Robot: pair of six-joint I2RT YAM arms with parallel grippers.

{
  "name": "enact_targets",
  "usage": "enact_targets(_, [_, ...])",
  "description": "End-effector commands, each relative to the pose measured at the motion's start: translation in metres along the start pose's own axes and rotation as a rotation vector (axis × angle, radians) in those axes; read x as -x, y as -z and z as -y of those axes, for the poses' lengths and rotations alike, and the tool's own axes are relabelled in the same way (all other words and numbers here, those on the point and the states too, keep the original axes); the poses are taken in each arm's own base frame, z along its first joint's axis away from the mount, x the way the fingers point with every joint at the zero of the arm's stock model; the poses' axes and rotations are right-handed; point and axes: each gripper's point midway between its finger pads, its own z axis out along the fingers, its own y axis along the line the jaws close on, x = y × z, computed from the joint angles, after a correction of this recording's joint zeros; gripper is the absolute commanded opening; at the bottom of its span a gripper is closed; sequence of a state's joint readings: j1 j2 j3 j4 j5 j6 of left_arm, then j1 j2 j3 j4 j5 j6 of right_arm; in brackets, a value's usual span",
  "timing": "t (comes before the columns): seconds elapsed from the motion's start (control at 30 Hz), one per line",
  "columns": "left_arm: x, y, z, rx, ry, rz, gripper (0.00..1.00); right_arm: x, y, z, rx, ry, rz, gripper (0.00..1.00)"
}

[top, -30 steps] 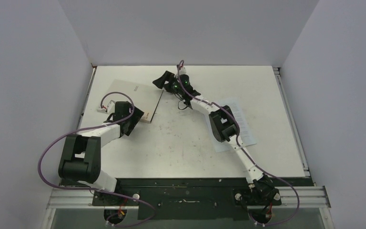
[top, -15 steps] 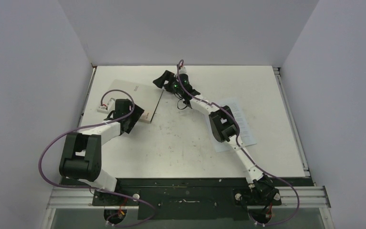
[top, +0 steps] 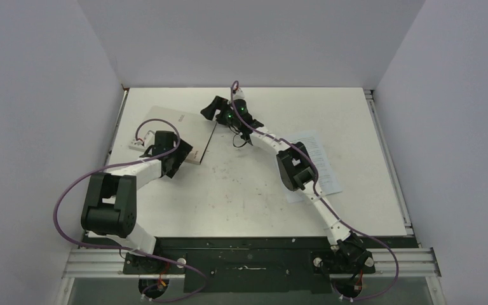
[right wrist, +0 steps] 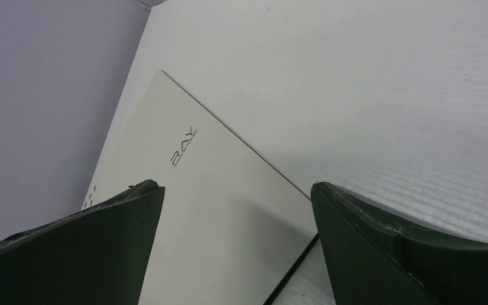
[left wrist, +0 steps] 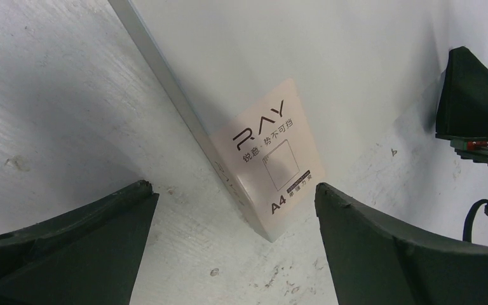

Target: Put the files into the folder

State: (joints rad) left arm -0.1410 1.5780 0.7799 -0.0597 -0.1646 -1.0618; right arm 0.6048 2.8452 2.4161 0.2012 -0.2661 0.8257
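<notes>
Folder [top: 178,127] — lay closed and flat, beige face up, logo showing. Judged light, stiff and smooth. It sat flush to the surface, so it was best taken at its dark-lined short edge, where the cover likely lifted. Left gripper [left wrist: 233,187]: jaws stood wide, empty, over the folder's near corner. Right gripper [right wrist: 236,187]: jaws wide, empty, over that dark-lined edge toward the folder's far end. Files [top: 327,168] — lay well right of the folder, partly hidden. Judged thin, limp, slippery, easily creased; best pinched at a corner.

I see a pale beige folder [top: 176,126] with dark lettering, white files [top: 322,160] under fine black print, white table [top: 241,187], my black-and-white arms [top: 108,213]
</notes>
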Motion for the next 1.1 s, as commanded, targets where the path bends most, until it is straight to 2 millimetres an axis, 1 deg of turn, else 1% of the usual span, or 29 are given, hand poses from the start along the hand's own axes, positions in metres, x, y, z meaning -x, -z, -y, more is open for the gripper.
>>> enact_targets(0.0, [0.016, -0.001, 0.011, -0.008, 0.001, 0.043, 0.96, -0.03, 0.005, 0.007, -0.043, 0.015, -0.083, 0.9])
enact_targets(0.13, [0.016, -0.002, 0.01, -0.001, -0.003, 0.045, 0.96, -0.037, 0.015, 0.008, -0.054, 0.02, -0.104, 0.9])
enact_targets(0.47, [0.022, 0.004, 0.001, 0.031, -0.026, 0.081, 0.96, -0.065, 0.046, -0.007, 0.0, 0.02, -0.16, 0.92])
enact_targets(0.53, [0.022, 0.006, -0.004, 0.046, -0.03, 0.087, 0.96, -0.071, 0.053, -0.015, 0.022, 0.026, -0.177, 0.93])
enact_targets(0.6, [0.023, 0.01, -0.014, 0.073, -0.033, 0.099, 0.96, -0.079, 0.058, -0.02, 0.033, 0.039, -0.194, 0.93])
enact_targets(0.77, [0.026, 0.02, -0.034, 0.142, -0.033, 0.132, 0.96, -0.094, 0.072, -0.029, 0.046, 0.052, -0.218, 0.94])
enact_targets(0.93, [0.031, 0.031, -0.048, 0.169, -0.028, 0.156, 0.96, -0.112, 0.087, -0.044, 0.065, 0.068, -0.252, 0.95])
enact_targets(1.07, [0.032, 0.036, -0.054, 0.175, -0.038, 0.163, 0.96, -0.128, 0.102, -0.056, 0.069, 0.091, -0.273, 0.96])
